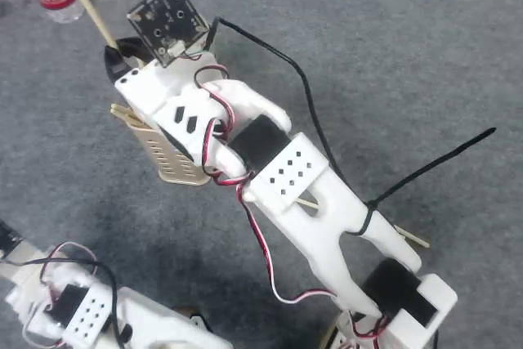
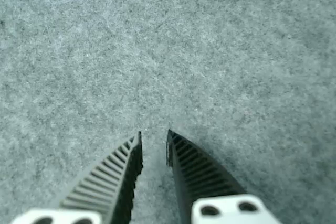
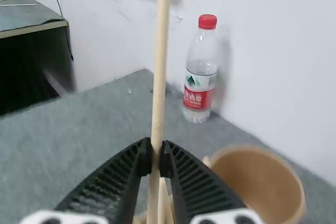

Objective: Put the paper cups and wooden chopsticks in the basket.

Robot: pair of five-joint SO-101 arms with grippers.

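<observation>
Here, chopstick (image 3: 159,51) pinched in right end effector (image 3: 156,158), above basket (image 1: 167,157).

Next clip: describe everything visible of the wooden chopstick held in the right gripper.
The wooden chopstick is a slim, straight stick of pale bare wood. The right gripper is shut on it, its black ribbed fingers pinching it from both sides. Most of its visible length projects beyond the fingertips, and its lower part shows between the fingers. In the high view it slants above the grey table, near the basket.
</observation>
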